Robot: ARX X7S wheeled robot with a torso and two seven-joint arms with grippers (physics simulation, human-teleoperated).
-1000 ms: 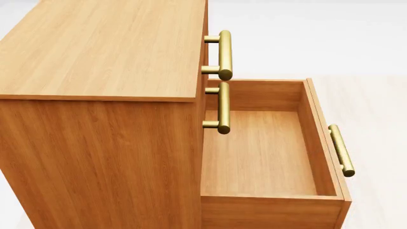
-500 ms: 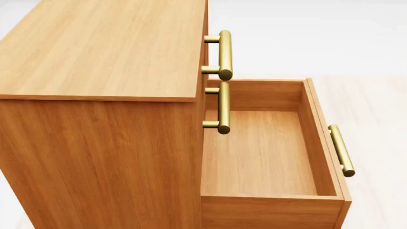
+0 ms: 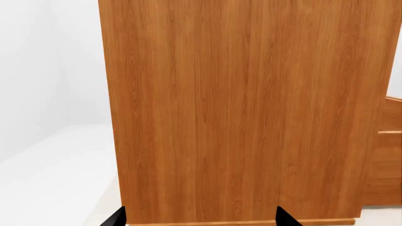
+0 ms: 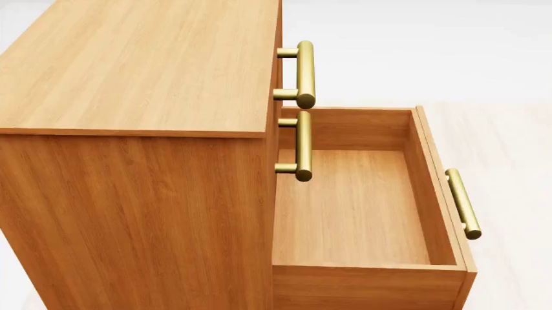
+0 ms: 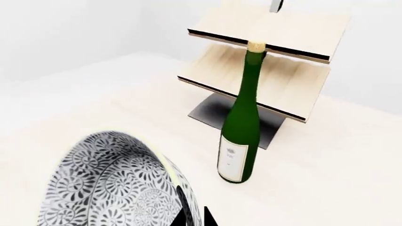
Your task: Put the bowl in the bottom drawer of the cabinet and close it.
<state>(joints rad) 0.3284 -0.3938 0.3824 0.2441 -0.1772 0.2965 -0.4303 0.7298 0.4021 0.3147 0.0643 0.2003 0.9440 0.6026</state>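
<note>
In the head view the orange-brown cabinet (image 4: 138,71) fills the left side, and its bottom drawer (image 4: 435,213) stands pulled out with nothing inside, brass bar handle (image 4: 462,203) on its front. Neither gripper shows in that view. The right wrist view shows the patterned bowl (image 5: 107,188) close up, with my right gripper (image 5: 196,217) shut on its rim, one fingertip inside and one outside. The left wrist view faces the cabinet's side panel (image 3: 238,108); my left gripper (image 3: 199,217) is open, its two black fingertips (image 3: 284,218) wide apart with nothing between them.
The two upper drawers are shut, their brass handles (image 4: 304,74) sticking out above the open drawer. Behind the bowl a green wine bottle (image 5: 242,122) stands on the pale floor beside a pale wood slatted rack (image 5: 264,52) on a dark base.
</note>
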